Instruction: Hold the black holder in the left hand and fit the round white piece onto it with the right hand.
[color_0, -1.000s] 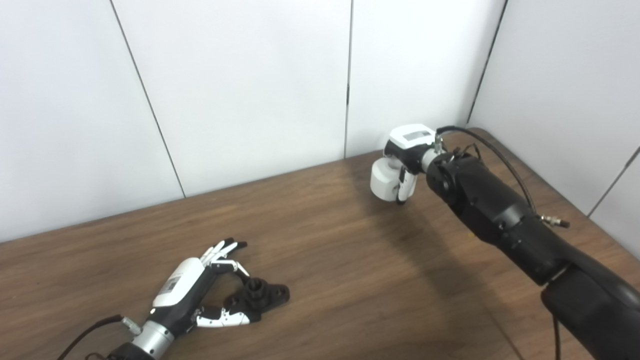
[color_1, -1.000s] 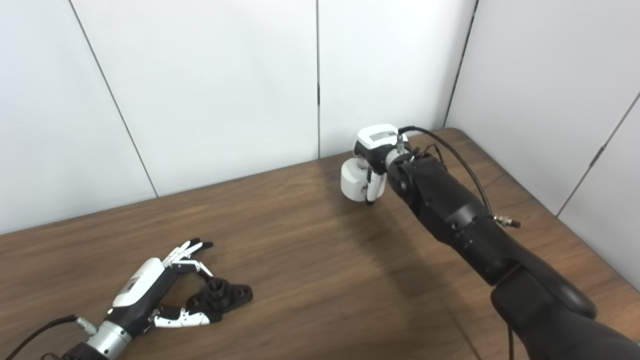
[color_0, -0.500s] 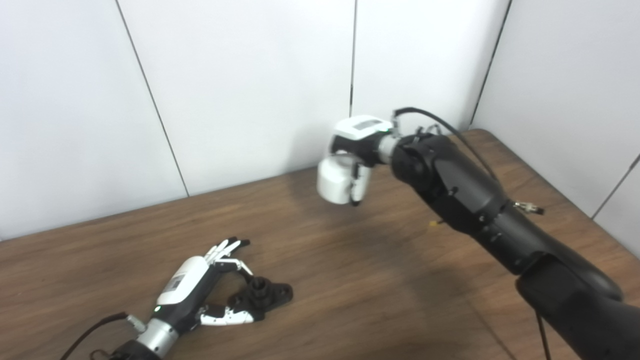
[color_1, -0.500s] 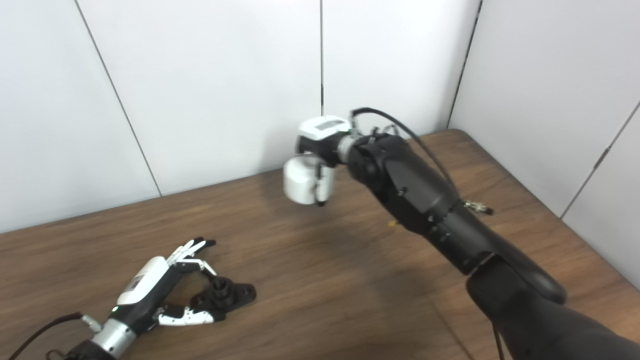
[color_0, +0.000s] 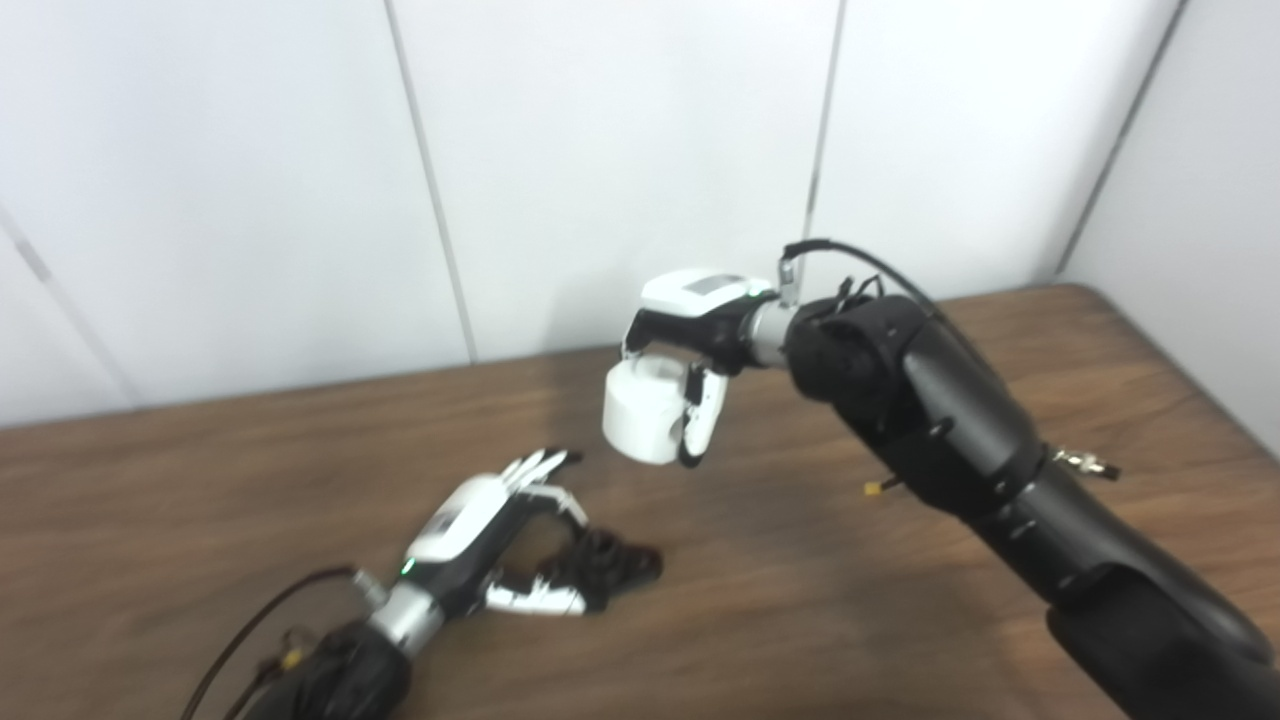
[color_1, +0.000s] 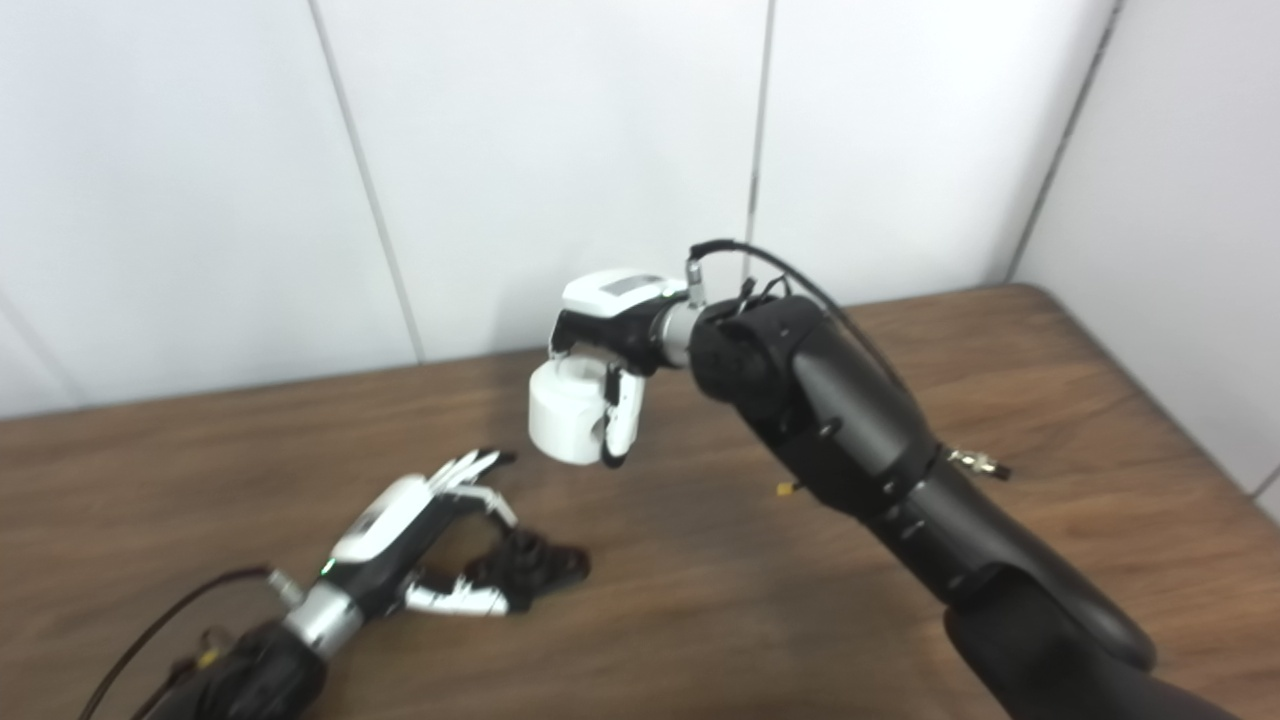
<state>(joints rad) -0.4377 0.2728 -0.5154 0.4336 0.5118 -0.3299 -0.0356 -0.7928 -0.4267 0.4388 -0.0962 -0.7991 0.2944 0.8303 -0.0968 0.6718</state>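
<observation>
The black holder (color_0: 612, 562) lies on the brown table (color_0: 850, 610) at the lower left. My left hand (color_0: 470, 530) rests beside it, cupped around its left end; the thumb touches it from the near side and the fingers arch over it, still apart. I cannot see a firm hold. My right hand (color_0: 695, 320) hangs in the air, shut on the round white piece (color_0: 640, 422), a short cylinder gripped from above. The white piece is above and slightly right of the left hand, well apart from the holder.
White wall panels (color_1: 560, 150) stand close behind the table's far edge and along its right side. A black cable (color_1: 150, 635) trails from the left wrist towards the near edge. The thick black right forearm (color_1: 860, 450) crosses the table's right half.
The right hand has carried the white piece leftward and lower, towards the left hand. The camera has turned left, shifting the whole picture right. The left hand and holder stay put.
</observation>
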